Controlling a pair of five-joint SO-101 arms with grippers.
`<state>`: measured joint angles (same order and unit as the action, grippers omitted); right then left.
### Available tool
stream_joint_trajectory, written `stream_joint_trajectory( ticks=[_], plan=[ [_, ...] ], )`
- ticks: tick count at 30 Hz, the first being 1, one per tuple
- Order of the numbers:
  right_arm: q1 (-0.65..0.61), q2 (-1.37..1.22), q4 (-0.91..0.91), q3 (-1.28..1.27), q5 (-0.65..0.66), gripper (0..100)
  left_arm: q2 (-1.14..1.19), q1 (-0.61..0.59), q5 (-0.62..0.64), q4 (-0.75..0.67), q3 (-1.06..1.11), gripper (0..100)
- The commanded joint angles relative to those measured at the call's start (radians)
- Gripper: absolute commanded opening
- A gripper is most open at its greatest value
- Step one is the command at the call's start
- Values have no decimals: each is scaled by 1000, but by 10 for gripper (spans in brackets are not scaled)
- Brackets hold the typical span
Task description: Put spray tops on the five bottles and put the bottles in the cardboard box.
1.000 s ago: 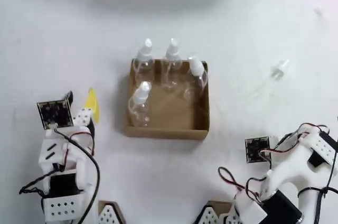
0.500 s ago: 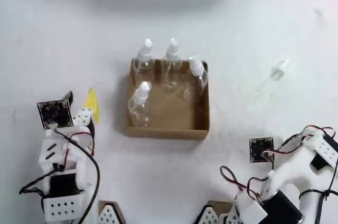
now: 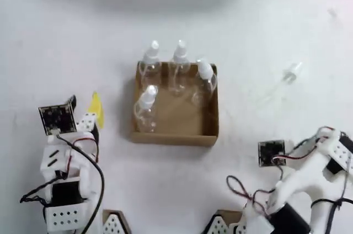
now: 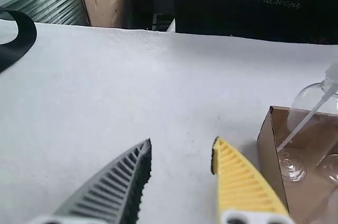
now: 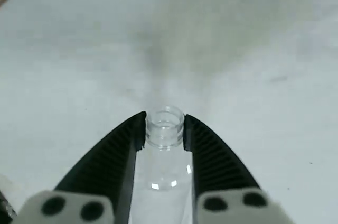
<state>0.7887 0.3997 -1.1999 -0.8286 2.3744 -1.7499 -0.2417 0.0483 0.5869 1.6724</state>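
- White worktop (image 3: 66,35) carries everything. Much of it lies bare, which leaves both my arms room along the near edge.
- Cardboard box (image 3: 175,136) sits in the middle, between my two arms, so either one can get to it.
- Four capped bottles (image 3: 146,110) are inside the box, three along the far side and one by the left wall. I judge those finished. The near right part of the box floor is free for the last one.
- My left fingers (image 4: 232,182) hang open, grey and yellow spread apart with nothing between them. They are low over the worktop, near the box's left wall. From there they could take a top or steady a bottle, I guess.
- One clear fifth bottle (image 5: 161,182), with no top on it, is clamped between my right fingers (image 5: 127,145). Their tips pinch the neck just under the open mouth. It is over bare worktop at the near right, well apart from the box, and the grip leaves the mouth free for a top.
- Loose spray top (image 3: 292,73) lies on its side on the worktop, right of the box and beyond my right arm. It is the piece this bottle lacks.
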Motion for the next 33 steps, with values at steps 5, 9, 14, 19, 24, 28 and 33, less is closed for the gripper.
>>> stream_joint_trajectory(
  ticks=[5, 9, 14, 19, 24, 28, 33],
  plan=[
    [-245, 309, -414, 104, -132, 17, -16, 10, -9, 6, -9, 181],
    [-357, 489, -446, 83, -285, 17, -16, 10, -9, 8, -11, 181],
    [-558, 674, -449, 91, -605, 17, -16, 10, -9, 8, -12, 181],
    [-803, 797, -441, 176, -1043, 16, -16, 10, -9, 8, -12, 181],
    [-920, 814, -297, 376, -1519, 16, -16, 10, -9, 8, -12, 181],
    [-926, 825, -142, 416, -1843, 16, -16, 10, -9, 8, -12, 181],
    [-929, 825, -1, 413, -2125, 16, -16, 12, -9, 8, -12, 181]
  ],
)
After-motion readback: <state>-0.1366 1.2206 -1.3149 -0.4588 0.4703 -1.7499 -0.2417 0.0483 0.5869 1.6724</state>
